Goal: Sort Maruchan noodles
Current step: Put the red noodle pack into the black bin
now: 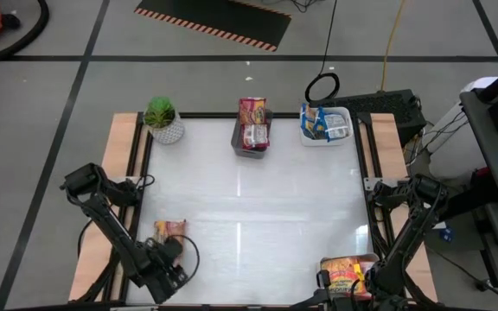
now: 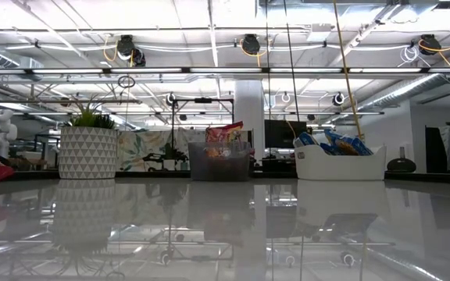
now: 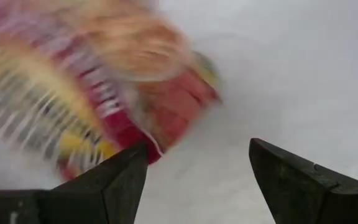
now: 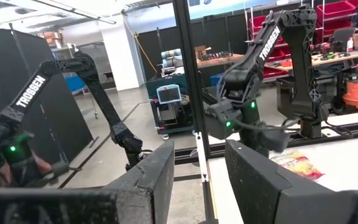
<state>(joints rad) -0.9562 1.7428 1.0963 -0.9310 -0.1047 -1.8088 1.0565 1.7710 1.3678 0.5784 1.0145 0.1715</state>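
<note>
High view: at the left, the left gripper (image 1: 169, 259) sits low near the surface's (image 1: 249, 207) front-left corner, jaws wide and empty. A red-and-yellow packet (image 1: 169, 229) lies flat just ahead of them, apart from the jaws. In the left wrist view the same packet (image 3: 98, 81) fills the space ahead of and to one side of the fingers (image 3: 114, 180), not between them.

Beyond the left jaws, at the far edge, stands a plant (image 1: 162, 119). Further right along that edge, a grey tray (image 1: 251, 138) holds red packets, and a white tray (image 1: 325, 125) holds blue ones.

At the right, the right gripper (image 1: 353, 289) hangs at the front-right corner, jaws narrowly parted and empty as the right wrist view shows them. An orange packet (image 1: 348, 269) lies just beside or under them; I cannot tell if they touch.

The packets look light, glossy and slippery, with a brittle block inside a crinkly wrapper. A firm pinch across a short edge or the sealed seam seems safest, since the flat face gives the jaws little to catch. The middle of the surface is bare, so the carry to the trays has open room; the loose red-and-yellow packet lies near the front edge, where a nudge could push it off.
</note>
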